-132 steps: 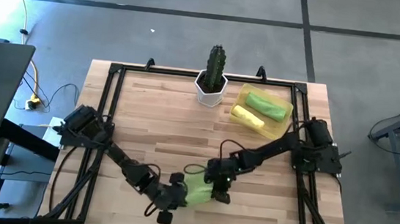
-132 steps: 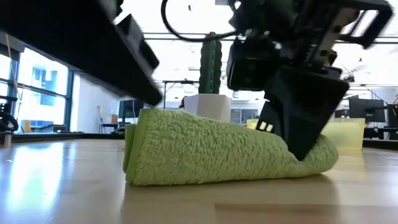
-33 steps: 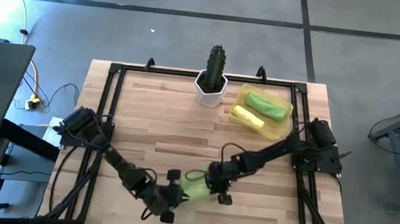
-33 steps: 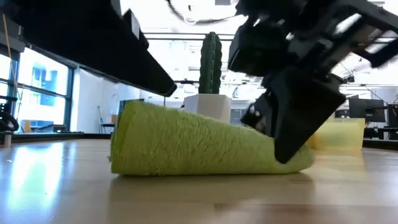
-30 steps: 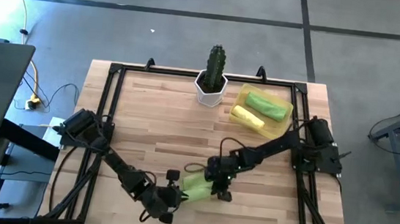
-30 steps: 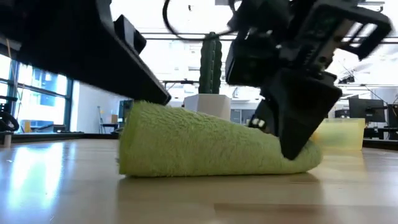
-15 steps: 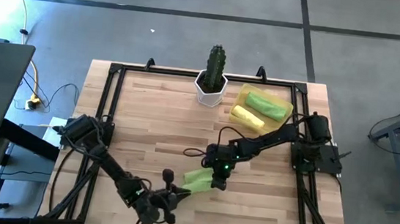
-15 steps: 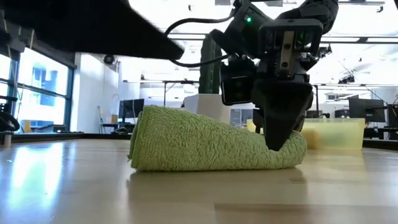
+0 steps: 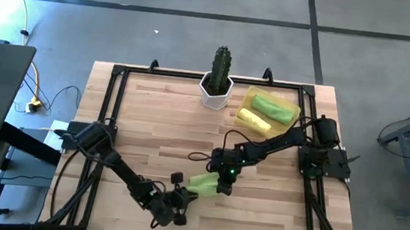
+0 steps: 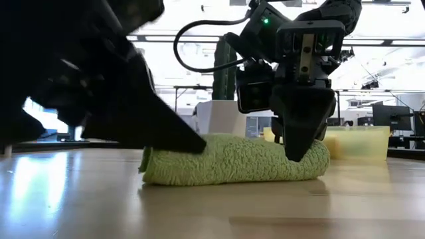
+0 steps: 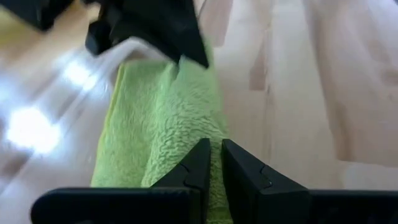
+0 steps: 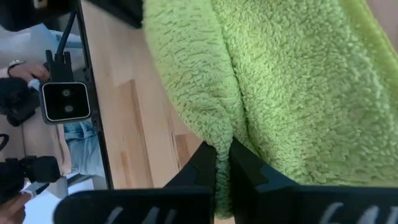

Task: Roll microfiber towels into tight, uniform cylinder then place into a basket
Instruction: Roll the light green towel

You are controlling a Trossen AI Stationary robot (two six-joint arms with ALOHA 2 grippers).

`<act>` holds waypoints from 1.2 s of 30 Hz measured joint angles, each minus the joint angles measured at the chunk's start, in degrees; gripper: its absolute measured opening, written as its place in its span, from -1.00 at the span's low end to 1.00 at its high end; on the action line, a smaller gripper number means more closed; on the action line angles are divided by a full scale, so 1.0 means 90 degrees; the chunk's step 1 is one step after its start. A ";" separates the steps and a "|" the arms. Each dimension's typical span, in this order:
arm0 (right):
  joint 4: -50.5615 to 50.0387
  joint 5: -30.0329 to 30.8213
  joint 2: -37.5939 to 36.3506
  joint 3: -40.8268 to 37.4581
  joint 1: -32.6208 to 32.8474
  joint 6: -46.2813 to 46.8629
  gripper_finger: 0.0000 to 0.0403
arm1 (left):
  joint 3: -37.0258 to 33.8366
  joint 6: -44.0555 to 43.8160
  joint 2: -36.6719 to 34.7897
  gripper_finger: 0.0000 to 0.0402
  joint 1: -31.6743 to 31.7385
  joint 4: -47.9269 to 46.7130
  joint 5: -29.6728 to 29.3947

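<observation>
A rolled lime-green towel (image 9: 202,183) lies on the wood near the table's front edge, slanting left to right. My left gripper (image 9: 184,194) is shut on its left end, and my right gripper (image 9: 222,181) is shut on its right end. The left fingers slant down onto the roll (image 10: 239,162) in the low view, while the right fingers (image 10: 297,149) stand upright. At the far right the pale yellow basket (image 9: 288,128) holds a green roll (image 9: 275,108) and a yellow roll (image 9: 253,120). My left gripper pinches cloth at the roll's left end (image 11: 214,134) between its two fingers, which are nearly together. It comes slanting down from the table's near left, roughly along the roll. The roll rests on the table. How many layers it has, I cannot tell. My right gripper has its two fingers together on the roll's right end (image 12: 227,134), where the cloth creases inward at the fingertips. The fingers point steeply down from above. The roll lies on the table below them. Whether cloth sits between the fingers cannot be told for sure.
A white pot with a cactus (image 9: 217,86) stands at the far middle, just left of the basket. Black rails (image 9: 106,121) frame the tabletop. Bare wood (image 9: 167,119) stretches across the middle and left of the table.
My right gripper has shifted a little toward the far edge and rolled until its fingers stand upright, swinging the roll's right end with it. My left gripper rose off the roll, then came back down onto its left end, which now lies flatter.
</observation>
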 joint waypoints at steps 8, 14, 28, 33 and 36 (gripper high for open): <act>-0.0071 0.0013 -0.0061 0.0002 0.0027 -0.1227 -0.80 | 0.0000 -0.0641 0.0021 -0.84 0.0293 -0.0170 0.0565; -0.0346 0.0029 -0.0630 0.0002 -0.0026 -0.1965 -0.41 | 0.0020 -0.1241 -0.0023 -0.84 0.0660 -0.0463 0.1370; -0.0812 0.4429 -0.1817 0.0005 0.1961 -0.4879 -0.32 | 0.0036 -0.3263 -0.0055 -0.84 0.1049 -0.0801 0.2752; -0.0815 0.6076 -0.1228 0.0005 0.2667 -0.4884 -0.32 | 0.0030 -0.3397 -0.0062 -0.84 0.1129 -0.0706 0.3090; -0.0787 0.6386 -0.0906 0.0005 0.2817 -0.4856 -0.32 | 0.0016 -0.3410 -0.0062 -0.84 0.1129 -0.0643 0.3102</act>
